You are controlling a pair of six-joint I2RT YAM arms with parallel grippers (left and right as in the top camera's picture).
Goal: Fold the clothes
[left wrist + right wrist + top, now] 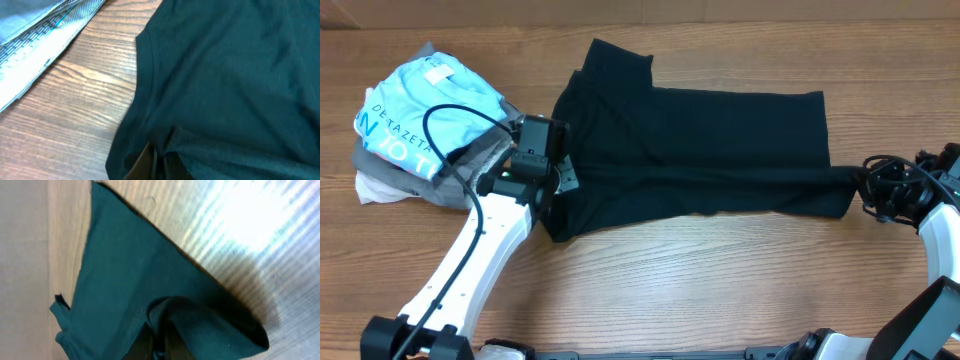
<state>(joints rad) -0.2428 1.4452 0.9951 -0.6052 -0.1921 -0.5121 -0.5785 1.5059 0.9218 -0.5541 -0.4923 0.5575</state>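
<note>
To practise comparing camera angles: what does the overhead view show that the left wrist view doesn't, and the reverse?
Only overhead: the whole dark shirt laid out, with the right gripper at its far corner. Only left wrist: cloth bunched up close in the left gripper. Both: the shirt, the wooden table and the edge of the folded pile.

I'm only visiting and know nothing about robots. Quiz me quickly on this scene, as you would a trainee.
1. True or false: the long dark fabric garment lies across the wooden table.
2. Which hand grips its right-end corner? A) left B) right
3. Fill in: the printed T-shirt topping the folded clothes pile is light ____.
Key: 1 true; 2 B, the right hand; 3 blue.
</note>
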